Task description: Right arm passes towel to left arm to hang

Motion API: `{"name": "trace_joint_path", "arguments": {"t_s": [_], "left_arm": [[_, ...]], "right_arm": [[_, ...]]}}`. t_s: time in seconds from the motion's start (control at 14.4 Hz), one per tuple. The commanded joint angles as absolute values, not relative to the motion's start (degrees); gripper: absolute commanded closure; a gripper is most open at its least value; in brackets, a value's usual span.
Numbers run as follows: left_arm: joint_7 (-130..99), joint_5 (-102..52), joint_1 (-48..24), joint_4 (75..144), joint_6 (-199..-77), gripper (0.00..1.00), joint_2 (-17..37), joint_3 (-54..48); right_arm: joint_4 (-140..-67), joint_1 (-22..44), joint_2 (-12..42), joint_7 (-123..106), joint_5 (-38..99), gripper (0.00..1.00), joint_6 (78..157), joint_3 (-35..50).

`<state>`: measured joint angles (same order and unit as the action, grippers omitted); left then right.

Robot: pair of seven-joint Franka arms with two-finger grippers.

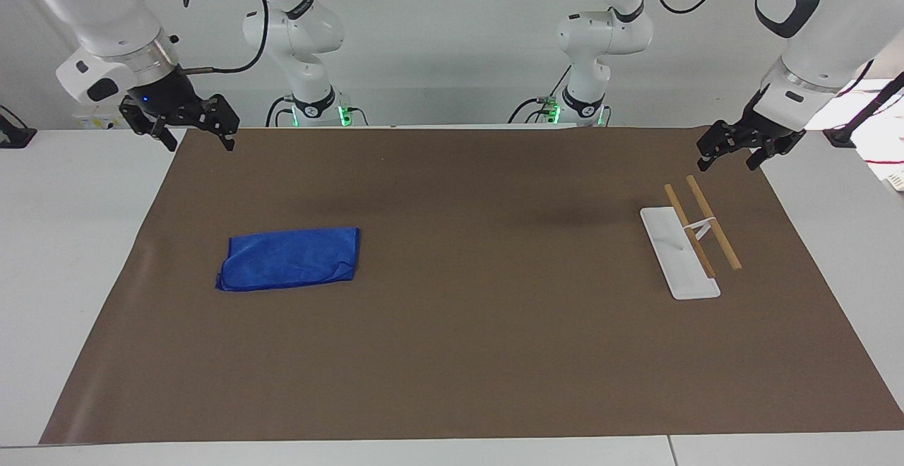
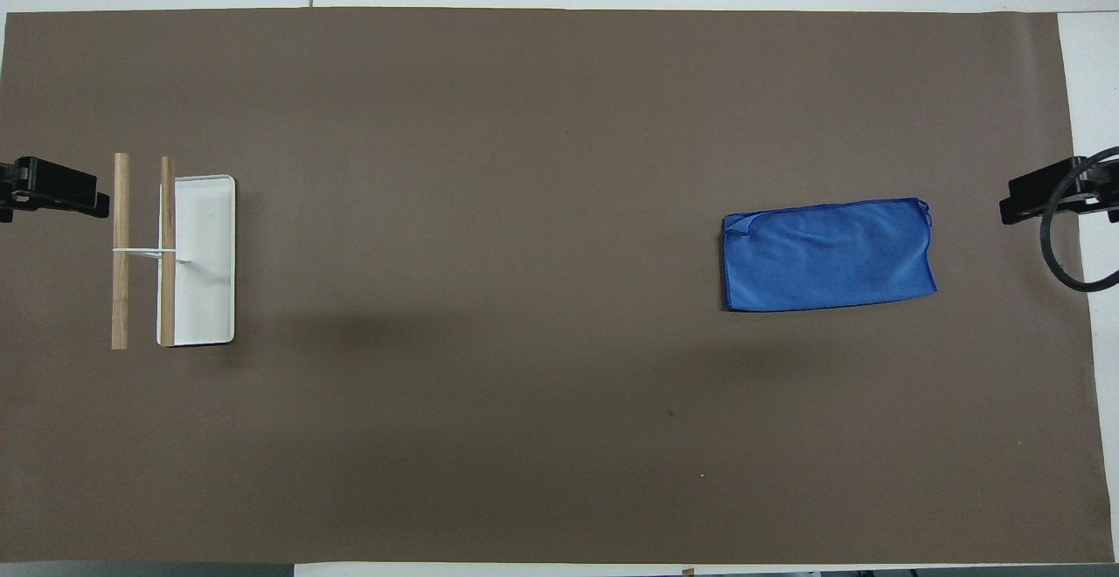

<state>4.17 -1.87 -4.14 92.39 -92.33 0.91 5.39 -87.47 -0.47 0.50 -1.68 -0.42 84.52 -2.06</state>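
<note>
The blue towel [image 1: 289, 258] [image 2: 828, 254] lies folded flat on the brown mat, toward the right arm's end of the table, with one corner turned over. My right gripper [image 1: 200, 142], with a small blue light on it, hangs open and holds nothing above the mat's edge at that end, well apart from the towel. At the left arm's end, my left gripper [image 1: 727, 162] hangs open and holds nothing above the mat's edge, close to the towel rack [image 1: 713, 224].
The rack has a flat white base [image 1: 679, 258] [image 2: 205, 262] and two wooden bars [image 2: 121, 249] on a thin white stand. The brown mat [image 1: 494, 353] covers most of the white table. Both arm bases stand at the table's robot end.
</note>
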Motion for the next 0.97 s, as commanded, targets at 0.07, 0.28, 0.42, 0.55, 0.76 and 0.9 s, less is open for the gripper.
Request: {"name": "trace_joint_path", "arguments": {"t_s": [0.07, 0.28, 0.42, 0.55, 0.76, 0.9], "left_arm": [[4.13, -0.79, -4.22, 94.04, -92.20, 0.00, -0.70, 5.45], [4.13, -0.79, -4.22, 94.04, -92.20, 0.00, -0.62, 5.45], [4.13, -0.79, -4.22, 94.04, -92.20, 0.00, -0.62, 5.45], [4.13, -0.79, -4.22, 94.04, -92.20, 0.00, -0.70, 5.45], [4.13, -0.79, -4.22, 94.04, -92.11, 0.00, -0.62, 5.45], [4.22, -0.79, -4.22, 94.04, -92.20, 0.00, -0.62, 5.45]], "right_arm": [[-94.62, -2.02, -2.88, -1.75, -0.18, 0.00, 89.96, -1.85], [-107.00, -1.93, -7.36, -1.84, -0.09, 0.00, 104.01, -1.85], [-114.40, -2.02, -9.40, -2.80, 0.09, 0.00, 110.02, -1.85], [-118.20, -1.85, -6.87, -5.88, 0.18, 0.00, 115.28, -1.93], [-123.30, -1.85, -0.63, -8.87, 0.18, 0.00, 128.97, -1.85], [-124.10, -1.58, 2.36, -9.75, 0.61, 0.00, 132.53, -1.76]]}}
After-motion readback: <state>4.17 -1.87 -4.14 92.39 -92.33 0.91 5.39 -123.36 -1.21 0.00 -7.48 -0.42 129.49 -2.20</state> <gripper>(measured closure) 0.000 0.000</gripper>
